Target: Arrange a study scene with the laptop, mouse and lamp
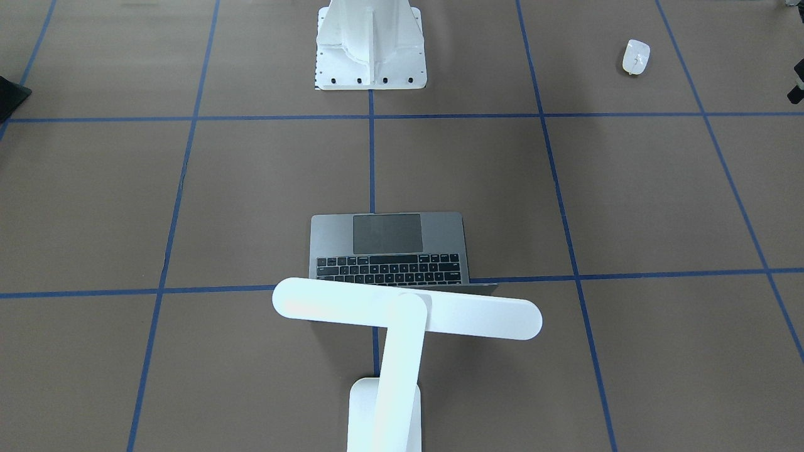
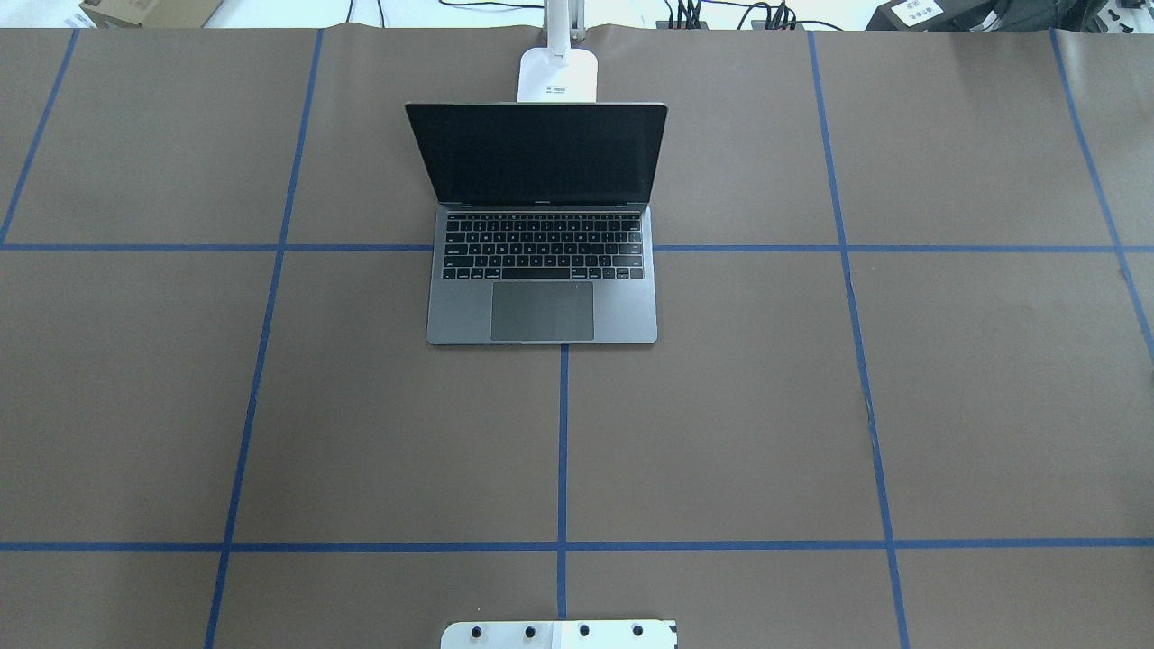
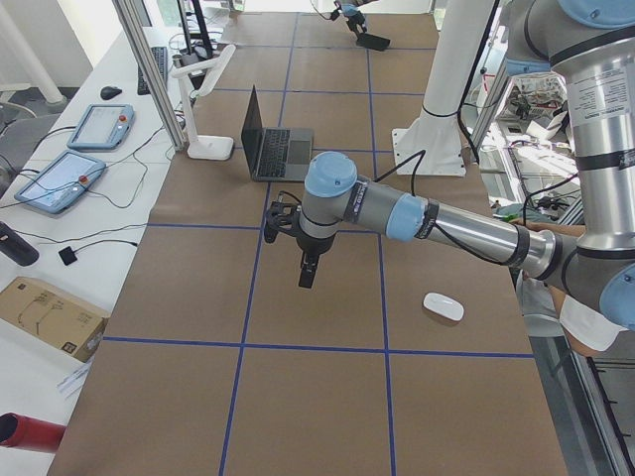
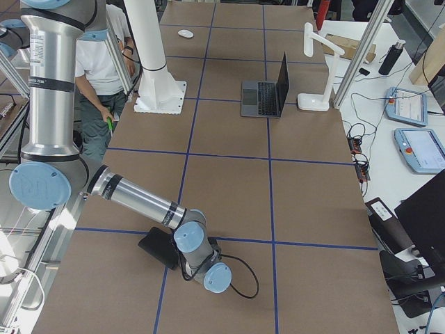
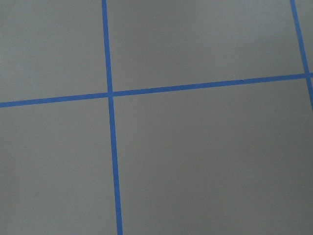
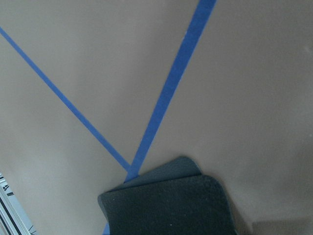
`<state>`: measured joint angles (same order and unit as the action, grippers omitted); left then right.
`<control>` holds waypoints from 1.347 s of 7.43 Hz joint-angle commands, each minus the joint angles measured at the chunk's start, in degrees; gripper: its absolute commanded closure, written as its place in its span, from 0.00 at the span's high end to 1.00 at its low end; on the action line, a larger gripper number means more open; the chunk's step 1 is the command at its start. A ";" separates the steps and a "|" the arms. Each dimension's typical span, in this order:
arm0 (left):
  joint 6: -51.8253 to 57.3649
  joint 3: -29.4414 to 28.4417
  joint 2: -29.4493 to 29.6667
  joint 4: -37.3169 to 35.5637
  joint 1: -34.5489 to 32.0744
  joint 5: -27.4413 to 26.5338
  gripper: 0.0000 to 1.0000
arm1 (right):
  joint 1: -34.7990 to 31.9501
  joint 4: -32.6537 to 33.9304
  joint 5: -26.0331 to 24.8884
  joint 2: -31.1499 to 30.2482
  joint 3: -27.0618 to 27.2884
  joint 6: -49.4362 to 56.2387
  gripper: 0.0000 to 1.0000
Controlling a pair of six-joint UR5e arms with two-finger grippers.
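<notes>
Matt brown paper covers the desk (image 2: 766,406), crossed by smooth blue tape (image 2: 563,433). The laptop (image 2: 541,261) shows matt grey metal; just behind it, the lamp (image 1: 402,314) gleams smooth white plastic. The black mat (image 6: 171,205) looks grainy.

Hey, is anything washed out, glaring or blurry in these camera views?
Front-facing view: the lamp is overexposed, its head and arm merging into flat white, and the robot pedestal is nearly as washed out. Overhead view: even light, and the laptop has a dark screen with no glare. Right wrist view: the black mat looks soft, out of focus. Left wrist view: evenly lit, tape lines fairly crisp.
</notes>
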<state>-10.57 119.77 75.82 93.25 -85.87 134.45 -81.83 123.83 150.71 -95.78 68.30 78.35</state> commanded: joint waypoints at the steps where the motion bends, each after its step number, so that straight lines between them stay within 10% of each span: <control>1: -0.07 0.55 -0.41 0.00 0.00 0.02 1.00 | 0.10 0.01 0.11 -0.64 0.08 0.05 0.91; 8: -0.51 2.39 -2.17 0.00 0.00 -0.07 1.00 | 4.22 0.19 6.25 -0.29 0.69 -0.57 0.61; 10: -0.59 3.27 -2.79 0.00 0.00 -0.07 1.00 | 4.31 0.19 6.17 -0.20 0.96 -0.22 0.00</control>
<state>-11.13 122.53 73.39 93.25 -85.87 134.38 -77.74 123.98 156.81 -96.07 69.12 77.90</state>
